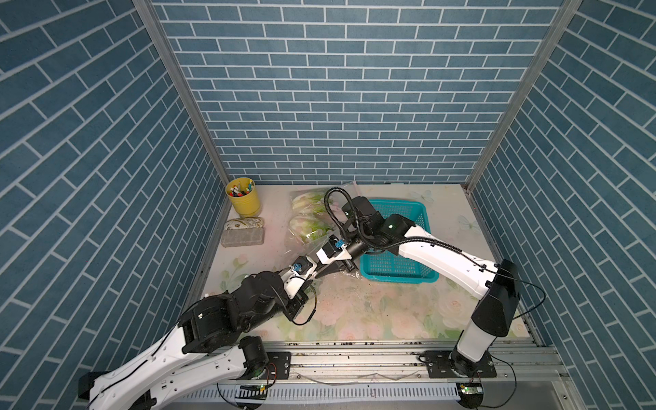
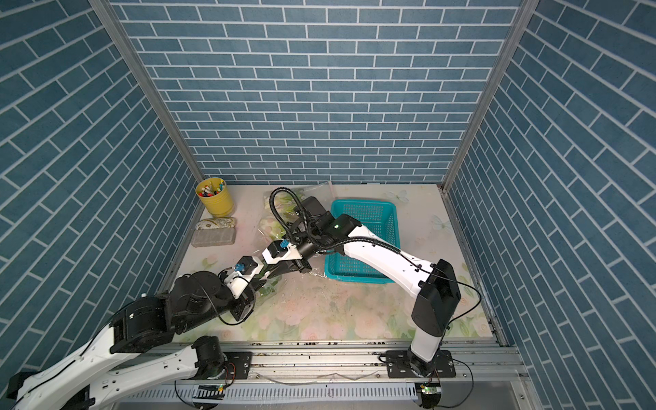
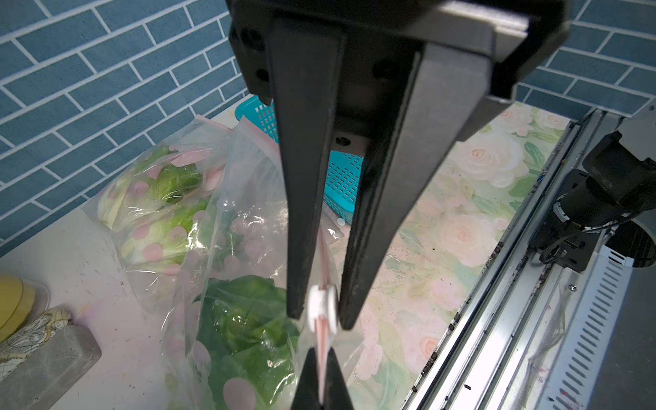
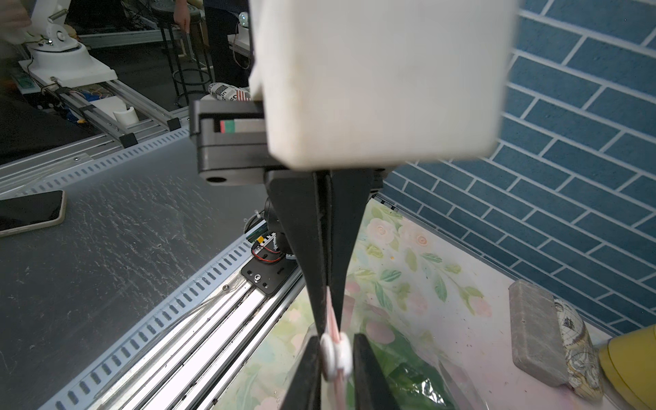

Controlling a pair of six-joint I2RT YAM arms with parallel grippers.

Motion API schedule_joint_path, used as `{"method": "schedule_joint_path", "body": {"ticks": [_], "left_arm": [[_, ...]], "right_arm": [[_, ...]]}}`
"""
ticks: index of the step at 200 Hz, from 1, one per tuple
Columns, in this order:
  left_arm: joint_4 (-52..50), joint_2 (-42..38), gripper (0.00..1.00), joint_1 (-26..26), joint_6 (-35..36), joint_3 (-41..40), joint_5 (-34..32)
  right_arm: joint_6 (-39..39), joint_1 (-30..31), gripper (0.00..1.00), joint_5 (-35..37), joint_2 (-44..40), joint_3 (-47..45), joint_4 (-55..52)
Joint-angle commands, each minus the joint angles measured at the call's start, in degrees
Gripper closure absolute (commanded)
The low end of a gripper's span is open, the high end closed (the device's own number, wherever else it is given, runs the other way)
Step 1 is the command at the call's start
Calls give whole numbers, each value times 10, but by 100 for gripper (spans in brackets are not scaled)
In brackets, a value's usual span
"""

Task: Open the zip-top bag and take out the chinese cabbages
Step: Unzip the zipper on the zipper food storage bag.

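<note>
While the left hand (image 4: 328, 324) is pressed together on the pink zip strip (image 3: 323, 340) of the clear zip-top bag with pink dots (image 3: 248, 220), the right hand (image 3: 322, 317) has its two black fingers either side of the small white plastic slider (image 4: 335, 358) on that strip. Its pads look to touch the slider on both sides, so I read it as pinching the slider rather than standing spread. The two hands meet tip to tip, just beside the near corner of the teal perforated plastic basket (image 1: 399, 279).

The bag lies on the floral-printed desk (image 1: 372, 312), between the basket and the left wall, with its gripped edge lifted off the surface. All of the chinese cabbages are inside it. Two pale heads with white ribs (image 3: 156, 198) sit at the far end of the bag, and a darker green leafy one (image 3: 245, 330) lies nearer the hands.

By my judgement the task is at its opening step. One end of the strip is anchored, the slider is taken, and the pull along the track is not yet made. The slider sits right beside the left hand's pinch, at one end of the track. How much of the seal is already parted I cannot tell from these views. What is left, then, is running the slider along, spreading the mouth, and lifting out the three heads one by one. No cabbage shows outside the bag, and none shows in the part of the basket that the right arm leaves uncovered.
</note>
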Motion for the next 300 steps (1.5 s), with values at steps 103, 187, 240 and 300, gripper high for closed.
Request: {"method": "schedule_joint_path", "body": {"ticks": [103, 187, 240, 300], "left_arm": [[-7, -21, 100, 3, -15, -9, -63], [-23, -30, 100, 3, -24, -2, -73], [-26, -27, 100, 4, -25, 1, -67], [-49, -40, 100, 4, -34, 25, -80]], "right_arm": [[-39, 4, 100, 26, 3, -11, -19], [-45, -17, 100, 73, 1, -13, -30], [-62, -44, 100, 98, -2, -16, -35], [-83, -82, 100, 123, -10, -40, -17]]}}
